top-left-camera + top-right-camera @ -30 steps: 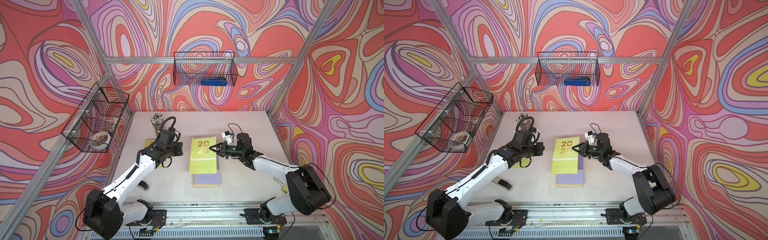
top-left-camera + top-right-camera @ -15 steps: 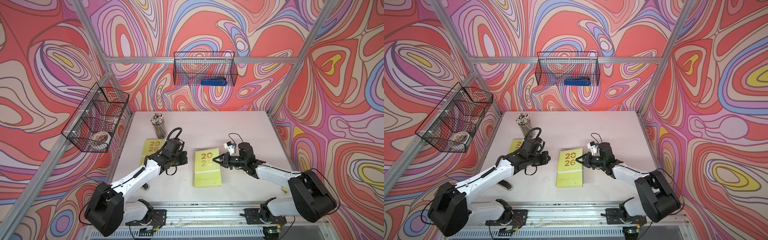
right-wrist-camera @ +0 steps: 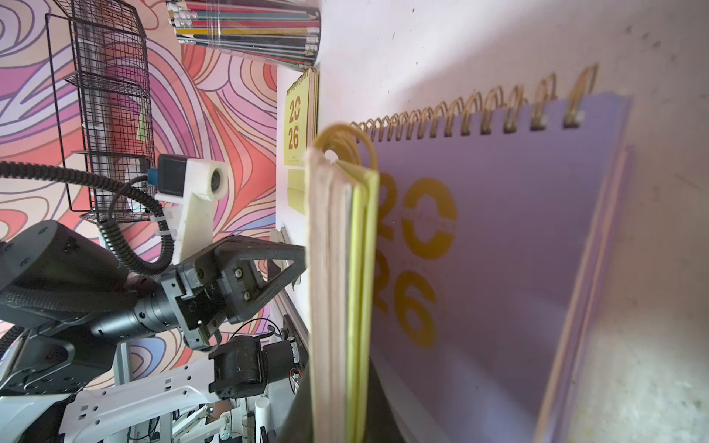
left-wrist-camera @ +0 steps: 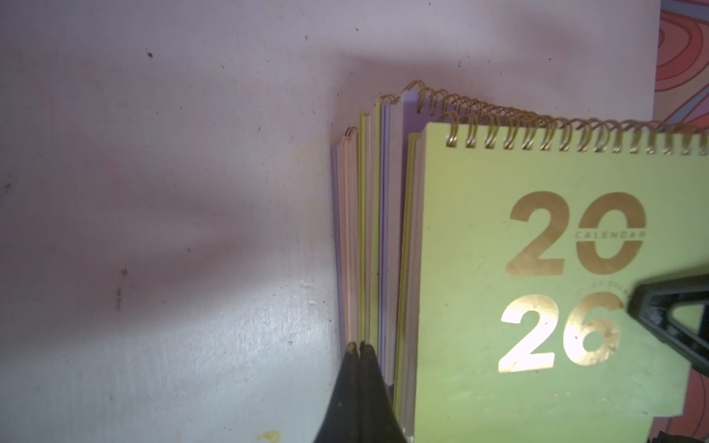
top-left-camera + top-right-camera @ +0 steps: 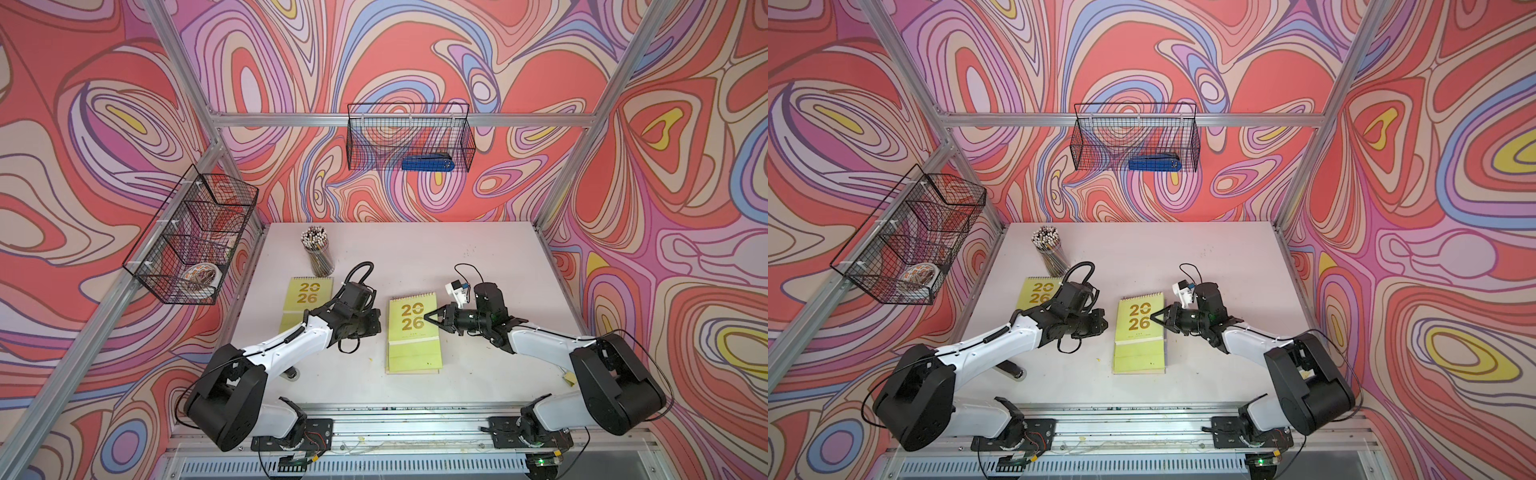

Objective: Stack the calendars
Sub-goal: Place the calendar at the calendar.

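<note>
**Fifth calendar going onto the pile; one more to fetch**

The pile of calendars (image 4: 368,230) is the reference here; its side shows lavender, peach, yellow-green and lavender layers under a yellow-green top calendar (image 5: 409,320). The right gripper (image 5: 428,322) is clamped on that top calendar's edge on the pile's right-arm side; in the right wrist view the held edge looks raised, with the lavender calendar (image 3: 498,249) showing beneath it. The left gripper (image 4: 358,347) is fully closed and holds nothing; its tips are just short of the pile's opposite side, seemingly as a stop. A loose calendar (image 5: 307,297), also yellow-green, lies flat on the table (image 5: 478,257) beyond the pile's left-arm side, near it but apart, with a pencil cup (image 5: 320,257) just past it.

The step in hand looks like seating the top calendar. Next it needs lowering square against the left gripper's stop, then a release; after that, the loose calendar has to be brought over to finish the pile.
</note>
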You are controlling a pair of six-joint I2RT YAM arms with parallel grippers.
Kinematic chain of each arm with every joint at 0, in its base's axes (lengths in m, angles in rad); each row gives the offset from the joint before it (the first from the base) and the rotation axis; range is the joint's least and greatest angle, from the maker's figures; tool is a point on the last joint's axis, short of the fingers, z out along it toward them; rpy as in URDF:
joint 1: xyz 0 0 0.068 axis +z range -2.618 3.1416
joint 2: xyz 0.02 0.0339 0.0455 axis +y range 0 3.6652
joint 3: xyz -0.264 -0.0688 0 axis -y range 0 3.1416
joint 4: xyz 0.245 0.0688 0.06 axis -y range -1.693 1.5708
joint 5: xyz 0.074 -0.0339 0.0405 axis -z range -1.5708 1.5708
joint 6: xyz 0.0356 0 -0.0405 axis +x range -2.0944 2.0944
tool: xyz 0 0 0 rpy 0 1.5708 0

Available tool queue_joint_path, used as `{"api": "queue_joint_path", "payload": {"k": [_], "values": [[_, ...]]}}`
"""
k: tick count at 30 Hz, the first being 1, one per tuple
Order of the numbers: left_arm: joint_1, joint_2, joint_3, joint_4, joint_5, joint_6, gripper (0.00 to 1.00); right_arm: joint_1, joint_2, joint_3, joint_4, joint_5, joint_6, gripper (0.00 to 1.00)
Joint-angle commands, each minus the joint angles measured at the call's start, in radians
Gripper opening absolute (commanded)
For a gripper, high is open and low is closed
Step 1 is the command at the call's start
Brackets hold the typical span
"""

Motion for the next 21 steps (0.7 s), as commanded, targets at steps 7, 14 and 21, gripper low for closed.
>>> {"api": "queue_joint_path", "payload": {"k": [7,14,21], "values": [[-0.021,0.043,-0.020,0.025,0.020,-0.025,0.00,-0.019,0.023,0.012,0.140,-0.035,0.027,0.00],[-0.032,0.061,-0.017,0.030,0.025,-0.025,0.00,-0.020,0.045,0.030,0.069,-0.022,-0.017,0.00],[-0.045,0.079,-0.014,0.038,0.025,-0.030,0.00,-0.020,0.050,0.038,0.018,0.002,-0.038,0.00]]}}
